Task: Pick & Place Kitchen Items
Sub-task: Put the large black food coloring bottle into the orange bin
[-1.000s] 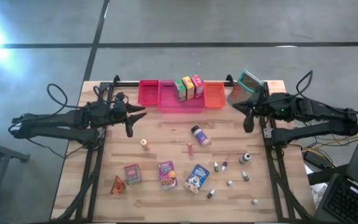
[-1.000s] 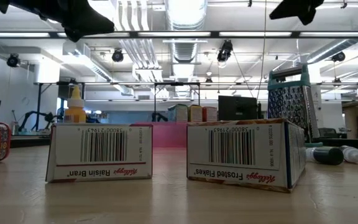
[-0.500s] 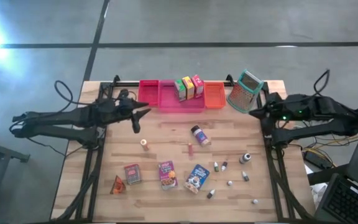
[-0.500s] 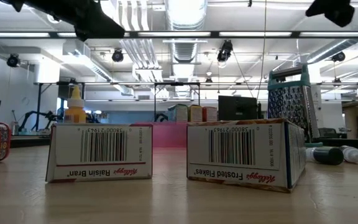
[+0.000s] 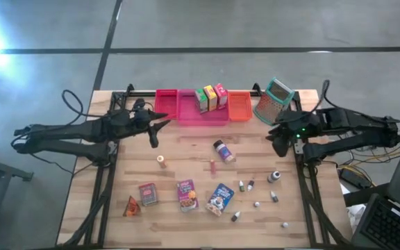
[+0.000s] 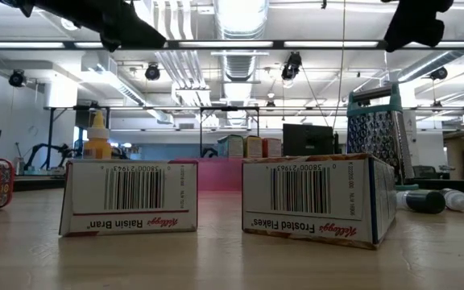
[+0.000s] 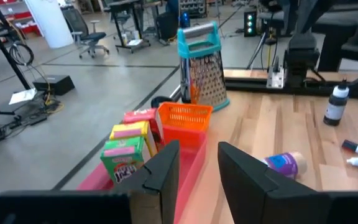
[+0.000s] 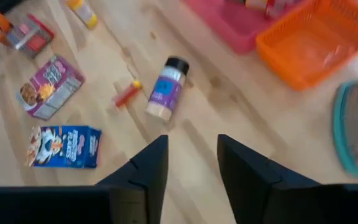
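Wooden counter (image 5: 193, 156): three small boxes (image 5: 210, 97) stand in the pink tray (image 5: 186, 111) beyond the parted, empty left jaws (image 7: 197, 162); right jaws (image 8: 191, 155), parted and empty, hover above the jar (image 8: 165, 88), with many items unplaced.

Your two arms are dark, near-black, built of slender jointed segments. The left hand (image 5: 153, 132) ends in two flat, angular black fingers (image 7: 164, 169) with squared tips. The right hand (image 5: 279, 142) carries matching black fingers (image 8: 146, 169). A small green light glows on your right arm's wrist housing. Black cables loop off both arms near their bases.
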### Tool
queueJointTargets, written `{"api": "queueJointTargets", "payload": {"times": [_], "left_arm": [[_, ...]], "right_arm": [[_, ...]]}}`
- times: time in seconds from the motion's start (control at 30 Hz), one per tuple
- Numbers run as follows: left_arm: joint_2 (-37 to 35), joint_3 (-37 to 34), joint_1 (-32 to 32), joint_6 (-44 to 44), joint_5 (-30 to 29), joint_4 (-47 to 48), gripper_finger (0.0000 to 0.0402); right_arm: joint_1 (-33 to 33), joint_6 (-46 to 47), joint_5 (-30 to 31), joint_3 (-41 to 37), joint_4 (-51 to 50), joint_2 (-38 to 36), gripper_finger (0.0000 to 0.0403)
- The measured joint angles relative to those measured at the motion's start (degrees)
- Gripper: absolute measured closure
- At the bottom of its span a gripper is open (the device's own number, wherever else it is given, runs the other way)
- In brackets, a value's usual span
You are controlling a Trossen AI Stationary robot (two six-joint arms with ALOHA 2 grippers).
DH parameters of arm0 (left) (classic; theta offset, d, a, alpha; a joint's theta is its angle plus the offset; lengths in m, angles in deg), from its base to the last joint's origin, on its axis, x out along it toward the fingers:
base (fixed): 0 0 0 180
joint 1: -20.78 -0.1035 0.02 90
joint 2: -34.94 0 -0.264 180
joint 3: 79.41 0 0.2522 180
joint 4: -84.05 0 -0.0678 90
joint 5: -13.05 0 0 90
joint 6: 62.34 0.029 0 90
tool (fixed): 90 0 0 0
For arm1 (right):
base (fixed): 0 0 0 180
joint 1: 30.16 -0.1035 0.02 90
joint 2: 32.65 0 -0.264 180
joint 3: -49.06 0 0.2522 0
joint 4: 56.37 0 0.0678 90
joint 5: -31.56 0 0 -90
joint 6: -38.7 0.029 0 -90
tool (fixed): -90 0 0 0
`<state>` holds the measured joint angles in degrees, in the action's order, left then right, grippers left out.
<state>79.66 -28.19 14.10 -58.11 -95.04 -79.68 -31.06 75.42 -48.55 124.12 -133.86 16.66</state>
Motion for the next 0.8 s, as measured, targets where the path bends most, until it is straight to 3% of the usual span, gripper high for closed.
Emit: {"api": "queueJointTargets", "payload": {"times": [0.13, 0.3, 0.57, 0.8], "left_arm": [[0.1, -1.0, 0.0, 0.0, 0.0, 0.5, 0.0287], [0.4, -1.2, 0.0, -4.6, 0.0, 0.5, 0.0286], [-0.5, -1.1, 0.0, -5.3, 0.2, 0.8, 0.0285], [-0.4, -1.1, 0.0, -6.2, 0.5, 1.8, 0.0285]], "right_arm": [[-1.8, 5.9, -1.4, 4.3, -8.6, 4.5, 0.0253], [-6.3, 13.3, -0.5, 7.2, -14.5, 7.5, 0.0270], [-15.3, 28.5, -1.0, 3.2, -15.4, 8.2, 0.0297], [-22.9, 38.0, -2.5, -0.4, -15.4, 8.4, 0.0279]]}}
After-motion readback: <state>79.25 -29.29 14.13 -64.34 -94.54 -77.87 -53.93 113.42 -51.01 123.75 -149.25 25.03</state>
